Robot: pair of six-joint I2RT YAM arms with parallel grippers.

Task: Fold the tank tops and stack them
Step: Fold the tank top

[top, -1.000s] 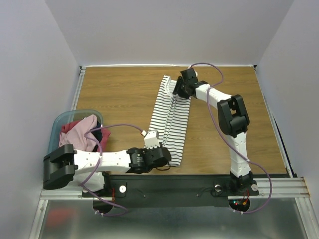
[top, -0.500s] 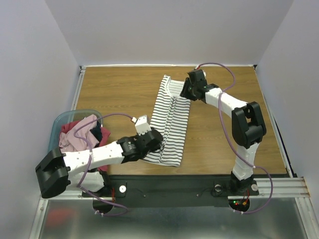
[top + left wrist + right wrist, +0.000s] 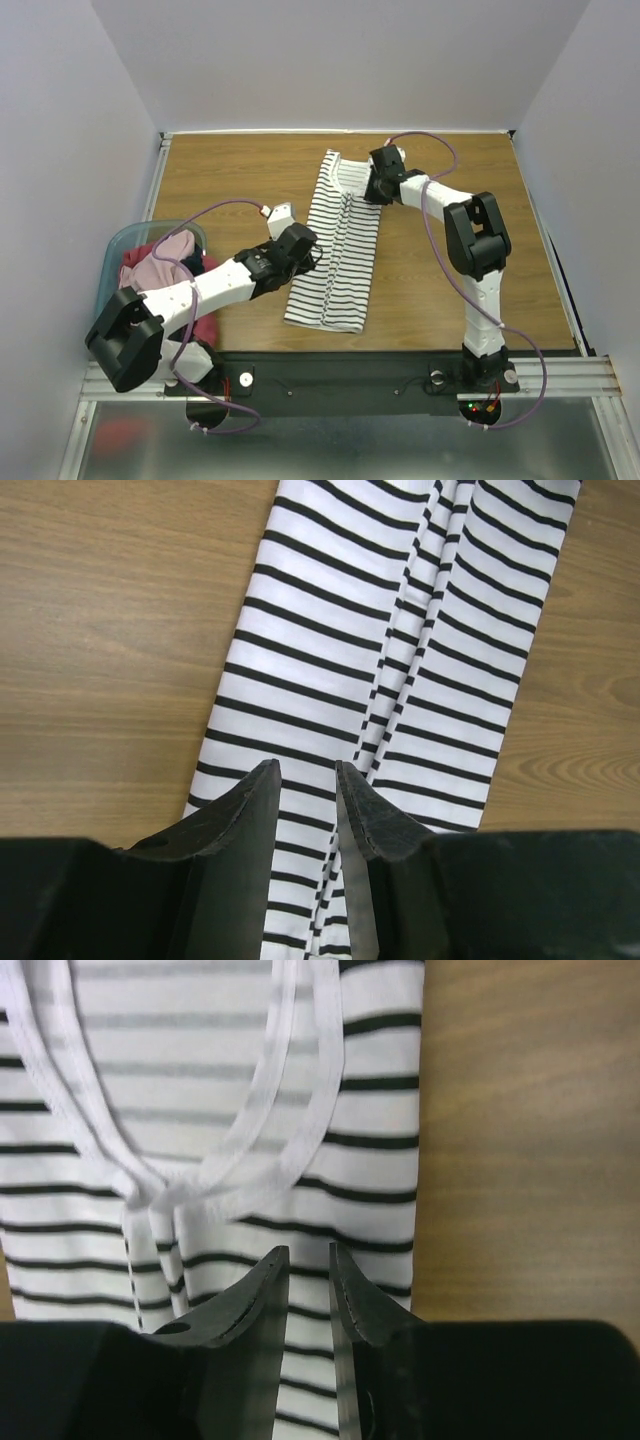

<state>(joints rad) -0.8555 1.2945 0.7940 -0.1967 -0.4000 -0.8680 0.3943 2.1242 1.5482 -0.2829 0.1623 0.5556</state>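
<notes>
The table [image 3: 230, 170] carries the striped tank top [image 3: 340, 240] mid-table as a long narrow strip, neckline at the far end, hem toward the near edge. The left jaws stand slightly spread over its left side. The right jaws nearly meet by the neckline; I cannot tell whether they pinch any cloth.

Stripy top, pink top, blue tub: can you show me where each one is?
striped tank top [image 3: 340, 255], top view, middle of the folded cloth
pink tank top [image 3: 150, 272], top view, bunched cloth in the tub
blue tub [image 3: 112, 255], top view, its left rim
</notes>
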